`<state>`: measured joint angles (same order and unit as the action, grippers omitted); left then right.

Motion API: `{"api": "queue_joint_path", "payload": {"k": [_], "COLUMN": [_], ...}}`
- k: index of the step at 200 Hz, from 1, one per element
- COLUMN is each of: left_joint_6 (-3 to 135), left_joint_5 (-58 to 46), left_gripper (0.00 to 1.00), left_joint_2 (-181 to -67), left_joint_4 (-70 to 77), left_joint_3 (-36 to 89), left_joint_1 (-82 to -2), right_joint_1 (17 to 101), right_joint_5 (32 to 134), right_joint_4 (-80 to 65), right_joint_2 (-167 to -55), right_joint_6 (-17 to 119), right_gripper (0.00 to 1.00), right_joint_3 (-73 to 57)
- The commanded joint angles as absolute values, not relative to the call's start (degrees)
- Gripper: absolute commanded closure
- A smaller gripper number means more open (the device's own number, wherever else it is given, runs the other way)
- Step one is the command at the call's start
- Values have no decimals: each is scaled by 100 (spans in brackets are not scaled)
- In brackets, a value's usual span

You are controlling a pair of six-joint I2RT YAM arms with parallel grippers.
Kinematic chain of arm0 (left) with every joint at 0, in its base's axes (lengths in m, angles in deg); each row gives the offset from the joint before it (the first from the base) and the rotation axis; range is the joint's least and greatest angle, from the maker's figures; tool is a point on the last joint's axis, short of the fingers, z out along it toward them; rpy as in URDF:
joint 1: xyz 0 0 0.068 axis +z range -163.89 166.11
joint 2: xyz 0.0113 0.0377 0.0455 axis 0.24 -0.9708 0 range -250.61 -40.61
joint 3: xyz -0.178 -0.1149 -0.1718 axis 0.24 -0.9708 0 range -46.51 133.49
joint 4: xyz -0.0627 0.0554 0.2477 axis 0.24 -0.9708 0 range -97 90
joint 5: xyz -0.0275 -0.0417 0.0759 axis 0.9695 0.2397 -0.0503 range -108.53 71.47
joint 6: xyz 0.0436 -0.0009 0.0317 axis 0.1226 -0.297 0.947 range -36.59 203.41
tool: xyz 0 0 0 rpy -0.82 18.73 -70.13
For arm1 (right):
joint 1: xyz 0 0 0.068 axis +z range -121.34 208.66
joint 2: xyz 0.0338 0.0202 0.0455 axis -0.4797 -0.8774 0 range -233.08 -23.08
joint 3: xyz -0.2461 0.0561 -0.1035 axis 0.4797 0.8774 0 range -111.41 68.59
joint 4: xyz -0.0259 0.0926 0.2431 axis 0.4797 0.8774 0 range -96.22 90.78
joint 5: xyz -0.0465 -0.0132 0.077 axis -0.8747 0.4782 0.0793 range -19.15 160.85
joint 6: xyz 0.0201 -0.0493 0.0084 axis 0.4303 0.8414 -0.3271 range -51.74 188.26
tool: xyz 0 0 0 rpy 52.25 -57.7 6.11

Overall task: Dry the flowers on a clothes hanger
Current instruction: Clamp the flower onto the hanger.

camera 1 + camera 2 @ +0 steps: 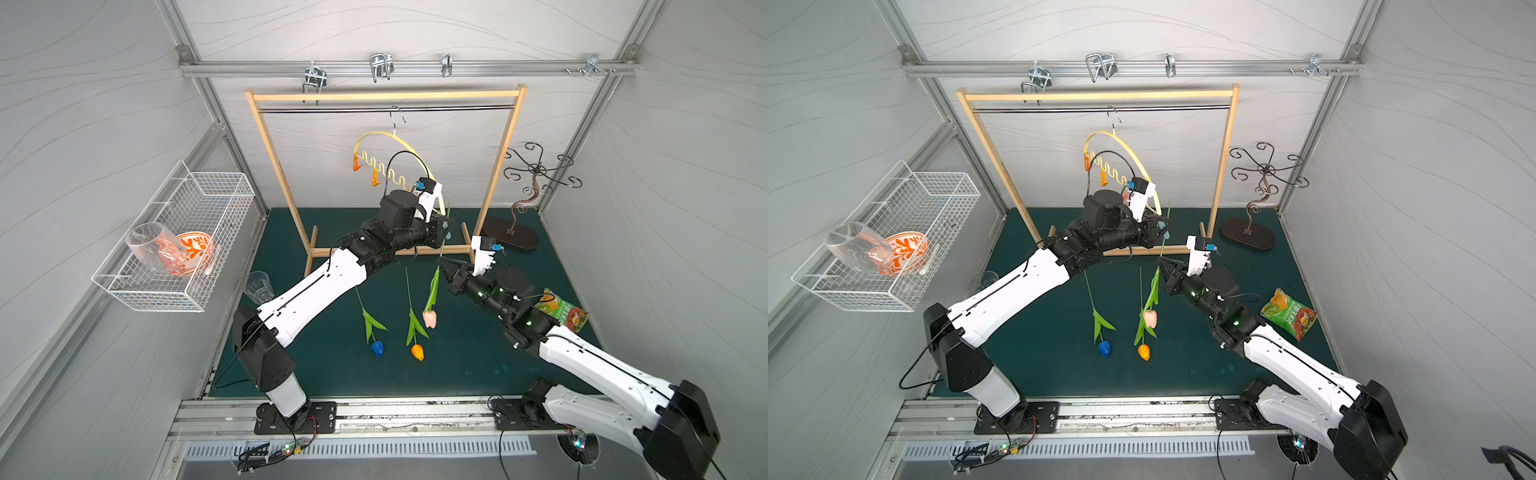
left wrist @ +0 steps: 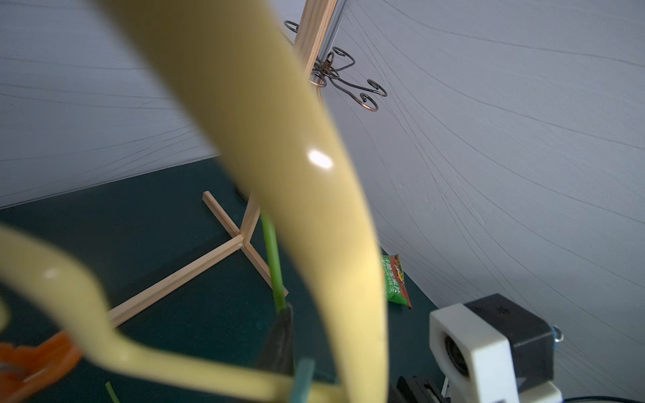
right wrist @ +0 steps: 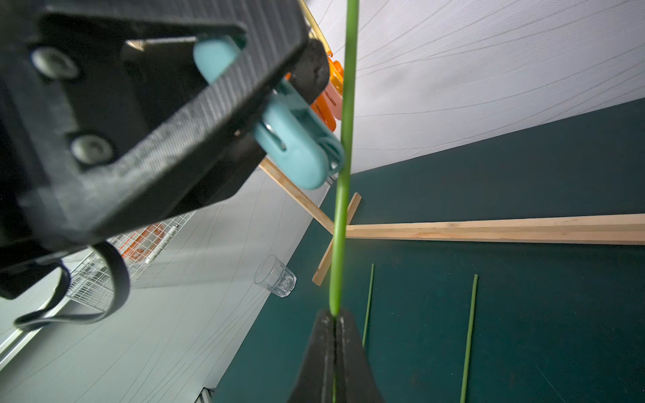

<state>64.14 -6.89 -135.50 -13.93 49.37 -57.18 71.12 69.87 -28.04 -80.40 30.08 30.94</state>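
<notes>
The pale pink artificial tulip [image 1: 430, 319] hangs head down above the dark green tabletop [image 1: 332, 378]. Its thin green stem [image 3: 340, 223] runs up to the teal plastic clothespin clip [image 3: 296, 146] at the low end of the pale yellow arched plastic hanger [image 1: 376, 135]. The hanger hangs by its metal hook from the wooden garment rack [image 1: 386, 96].

The right end effector [image 3: 335, 322] is clamped on the stem. The left end effector [image 1: 441, 226] is closed on the clip's tail, squeezing it. The blue-headed tulip [image 1: 377, 348] and the orange-headed tulip [image 1: 417, 352] lie flat on the tabletop, unpegged.

The stem looks light, thin and springy, and probably smooth enough to swivel or slip in a pinch. The best hold is likely on bare stem above the leaves, close to the end that goes into the clip. The soft head should be left alone. The hanger can swing on its hook, so the grip on the clip probably steadies it too.

The right wrist view shows the clip's mouth right against the stem, though not whether the stem sits inside it. Both top views show only a teal speck there, but they alone show all three heads. The left wrist view is mostly blurred hanger arch.
</notes>
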Motion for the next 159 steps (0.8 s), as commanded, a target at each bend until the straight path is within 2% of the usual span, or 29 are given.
{"api": "queue_joint_path", "payload": {"k": [1,60,159], "left_joint_6": [6376,6425,6376], "left_joint_5": [-602,-638,-626], "left_gripper": [94,95,95], "left_joint_2": [-13518,-13464,-13516], "left_joint_4": [-1200,-1220,-1173], "left_joint_3": [5149,5136,5140], "left_joint_1": [-5741,-5742,-5746], "right_joint_1": [7182,7182,7233], "right_joint_5": [6981,6313,6815], "right_joint_4": [-2907,-2600,-2784], "right_joint_2": [-7947,-7670,-7725], "right_joint_6": [3003,2998,3015], "right_gripper": [100,100,100], "right_joint_3": [2882,3079,2995]}}
